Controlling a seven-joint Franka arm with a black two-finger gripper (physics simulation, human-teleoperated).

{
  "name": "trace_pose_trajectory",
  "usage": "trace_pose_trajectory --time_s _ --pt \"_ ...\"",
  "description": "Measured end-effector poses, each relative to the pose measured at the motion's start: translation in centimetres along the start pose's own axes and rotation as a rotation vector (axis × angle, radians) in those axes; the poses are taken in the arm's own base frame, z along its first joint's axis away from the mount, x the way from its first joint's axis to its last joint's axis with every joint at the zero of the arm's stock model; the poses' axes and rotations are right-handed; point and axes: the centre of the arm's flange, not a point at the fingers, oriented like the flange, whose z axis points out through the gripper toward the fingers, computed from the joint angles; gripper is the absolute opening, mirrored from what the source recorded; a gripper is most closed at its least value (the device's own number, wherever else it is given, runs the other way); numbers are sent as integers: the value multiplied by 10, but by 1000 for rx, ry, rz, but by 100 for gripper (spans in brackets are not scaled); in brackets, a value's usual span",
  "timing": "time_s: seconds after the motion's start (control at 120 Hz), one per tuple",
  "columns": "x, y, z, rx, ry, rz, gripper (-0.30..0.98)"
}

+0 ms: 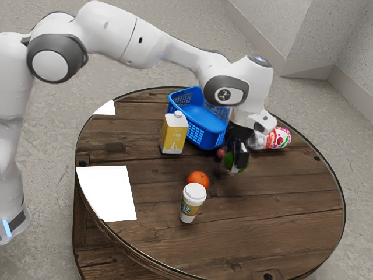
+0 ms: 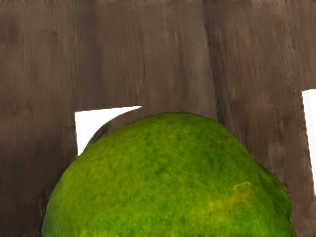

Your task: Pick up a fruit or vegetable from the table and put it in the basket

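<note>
My gripper is over the table, on the exterior view's right side of the blue basket and near it. It is shut on a large green fruit, with one dark finger across the fruit's near side. The same green fruit bulges up large from the lower edge in the wrist view. A small reddish round thing shows beside the hand, partly hidden. An orange rests on the table behind the white cup.
A yellow carton stands against the basket's near side. The white-lidded cup stands in front of the orange. Behind the hand lies a red-and-white bottle. White patches mark the table.
</note>
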Motion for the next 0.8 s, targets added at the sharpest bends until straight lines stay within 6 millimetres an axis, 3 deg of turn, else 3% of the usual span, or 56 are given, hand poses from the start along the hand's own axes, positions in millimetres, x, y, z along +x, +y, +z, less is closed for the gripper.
trace_pose_trajectory --time_s 0.092,0.183,0.25,0.342,0.408,0.55,0.642,0.8 --pt "-4 -28 -66 19 80 -45 26" --pt "-11 -77 -95 41 102 -125 25" --pt "-12 -120 -101 58 97 -193 26" --pt "-15 -171 -91 71 66 -275 25" --pt "-17 -197 -77 75 38 -314 25" --pt "-12 -208 -61 77 8 -327 24" --pt "-12 -209 -58 72 2 -328 47" --pt "-13 -210 -57 65 -3 -330 61"
